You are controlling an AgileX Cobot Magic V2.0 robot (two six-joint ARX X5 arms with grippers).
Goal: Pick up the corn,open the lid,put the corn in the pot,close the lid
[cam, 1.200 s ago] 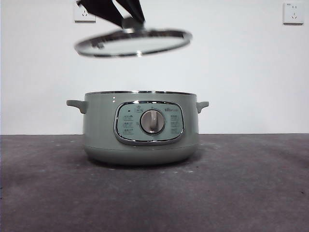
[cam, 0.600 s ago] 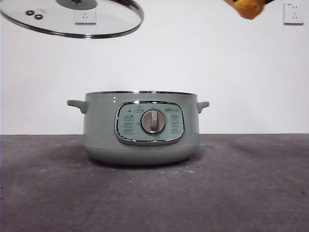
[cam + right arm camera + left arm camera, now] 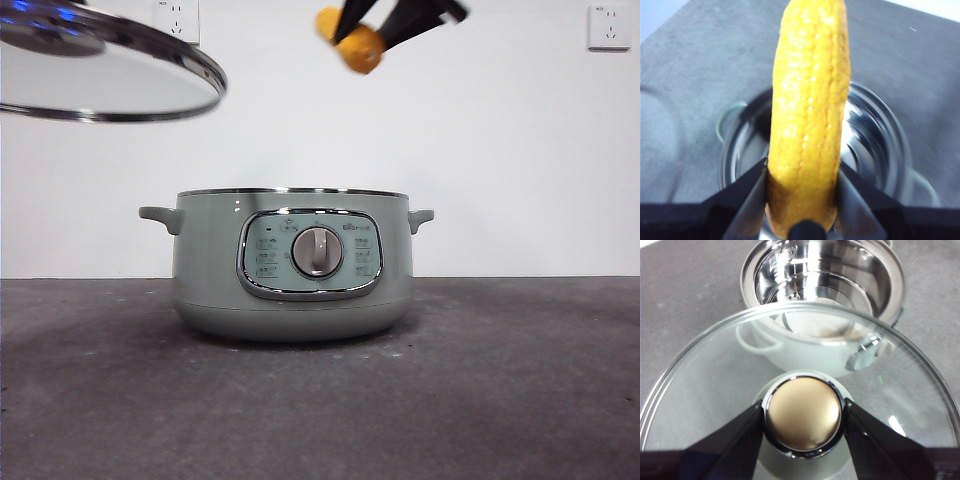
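Observation:
The sage-green pot (image 3: 292, 265) stands open on the dark table, its steel inside bare in the left wrist view (image 3: 825, 285). My left gripper (image 3: 803, 420) is shut on the knob of the glass lid (image 3: 105, 75) and holds it high, to the left of the pot; the lid also fills the left wrist view (image 3: 715, 375). My right gripper (image 3: 378, 30) is shut on the yellow corn (image 3: 352, 42) and holds it high above the pot's right half. In the right wrist view the corn (image 3: 810, 110) hangs over the pot's opening (image 3: 875, 145).
A white wall with two sockets (image 3: 608, 26) stands behind the pot. The dark grey table (image 3: 520, 390) spreads around the pot on all sides.
The lid has swung further left and a little lower. The corn has come in from the top right, leftward and down, to above the pot, with the jaws now in view.

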